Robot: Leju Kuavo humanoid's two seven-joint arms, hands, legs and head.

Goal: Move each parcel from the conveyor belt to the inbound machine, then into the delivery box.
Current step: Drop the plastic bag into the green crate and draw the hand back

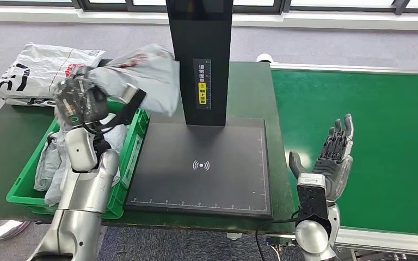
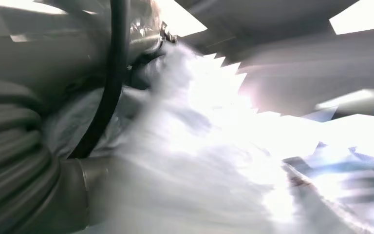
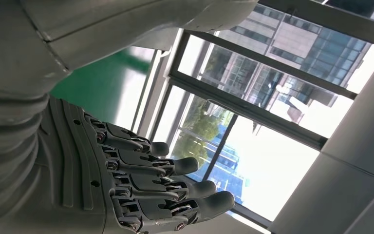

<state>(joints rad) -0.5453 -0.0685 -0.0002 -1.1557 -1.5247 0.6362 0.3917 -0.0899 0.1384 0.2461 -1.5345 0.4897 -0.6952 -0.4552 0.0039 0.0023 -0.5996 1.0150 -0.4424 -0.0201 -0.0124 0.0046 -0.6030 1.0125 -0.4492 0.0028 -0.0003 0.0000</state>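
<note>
The robot's left hand (image 1: 79, 100) grips a grey plastic mailer parcel (image 1: 141, 76), holding it raised above the far end of a green plastic crate (image 1: 136, 144) that sits on the dark green tabletop (image 1: 5, 147). The parcel, crumpled and marked with red print, hangs between the crate and the black upright post (image 1: 198, 54) of the inbound machine, its right edge just beside the post. In the left wrist view the parcel (image 2: 199, 161) is a bright, blurred mass close against the hand's grey ribbed cover (image 2: 9, 161), with a black cable (image 2: 109, 87) curving across it.

More grey bagged parcels (image 1: 51, 160) lie inside the crate, partly hidden by the silver left forearm (image 1: 84, 196). Another white and grey mailer bag (image 1: 38, 73) with black lettering rests on the tabletop beyond the crate, at the far left corner.

The inbound machine's flat black scanning pad (image 1: 201, 168), bearing a white wireless symbol at its middle, lies to the right of the crate with nothing on it. A yellow label (image 1: 202, 89) is fixed to the post above it.

The right hand (image 1: 332, 157) stands upright at the near edge of the green conveyor belt (image 1: 370, 136), fingers extended and apart, holding nothing. The right wrist view shows that hand (image 3: 126, 190) with its dark fingers (image 3: 165, 168) stretched straight, against large windows (image 3: 253, 112).
</note>
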